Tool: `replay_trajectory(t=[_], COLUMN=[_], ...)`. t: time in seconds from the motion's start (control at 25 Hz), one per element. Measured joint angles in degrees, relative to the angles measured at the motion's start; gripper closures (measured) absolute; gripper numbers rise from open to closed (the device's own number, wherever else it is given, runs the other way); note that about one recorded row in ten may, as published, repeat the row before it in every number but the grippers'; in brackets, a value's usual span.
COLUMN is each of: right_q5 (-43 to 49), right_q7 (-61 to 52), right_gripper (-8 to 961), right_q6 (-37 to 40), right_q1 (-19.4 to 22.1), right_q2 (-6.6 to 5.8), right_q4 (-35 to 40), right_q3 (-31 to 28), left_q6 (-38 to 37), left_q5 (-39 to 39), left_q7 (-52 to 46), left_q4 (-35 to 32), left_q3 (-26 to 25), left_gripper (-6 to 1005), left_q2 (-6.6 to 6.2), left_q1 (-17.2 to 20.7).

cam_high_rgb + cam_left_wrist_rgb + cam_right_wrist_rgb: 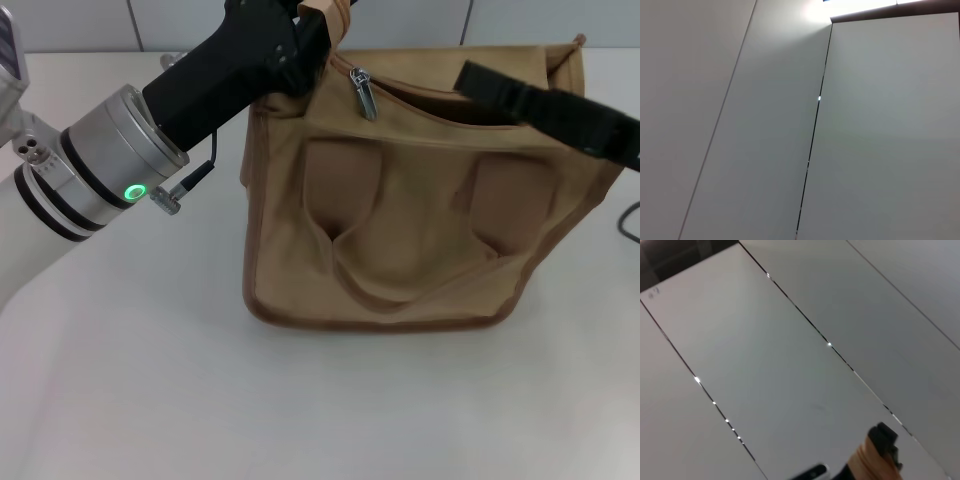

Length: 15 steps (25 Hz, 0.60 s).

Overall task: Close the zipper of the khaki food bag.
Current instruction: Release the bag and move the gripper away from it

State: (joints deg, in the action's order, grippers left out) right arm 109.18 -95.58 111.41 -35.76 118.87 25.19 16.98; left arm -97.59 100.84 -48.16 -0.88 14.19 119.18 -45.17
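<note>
The bag [400,190] stands on the worktop [130,400], front pocket facing the robot. Behind it the zipper [363,92] slider sits at the bag's left end, mouth open. The left gripper [312,28] is at the left top corner; I cannot tell its fingers. The right gripper [478,76] reaches over the mouth, fingers unclear too. Better to keep the corner tight and pull the slider straight along the track.

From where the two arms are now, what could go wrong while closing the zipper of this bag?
1. The khaki food bag is soft; pulling the slider may drag the whole bag across the table unless the left pincer at the left top corner steadies it.
2. The right arm lies across the open mouth, so it might block the zipper path.
</note>
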Motion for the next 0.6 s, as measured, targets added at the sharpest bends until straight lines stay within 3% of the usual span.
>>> replay_trajectory(t=[0.24, 0.44, 0.6], right_q5=[-0.30, -0.45, -0.25], right_q7=[-0.13, -0.29, -0.31], right_gripper=[638, 460, 464], right_q6=[-4.63, -5.20, -7.15], right_q1=[-1.12, -2.51, -3.40], right_q2=[0.09, 0.33, 0.39], right_q4=[-0.56, -1.07, -1.52], right_q3=[5.17, 6.02, 6.23], left_q6=[-0.42, -0.43, -0.18], left_q5=[0.12, 0.16, 0.16], left_q7=[-0.05, -0.20, -0.12], left_q4=[0.00, 0.26, 0.78], left_q3=[0.22, 0.22, 0.23], left_gripper=[938, 939, 939], left_q2=[0.00, 0.00, 0.00], left_q1=[-0.30, -1.09, -1.61])
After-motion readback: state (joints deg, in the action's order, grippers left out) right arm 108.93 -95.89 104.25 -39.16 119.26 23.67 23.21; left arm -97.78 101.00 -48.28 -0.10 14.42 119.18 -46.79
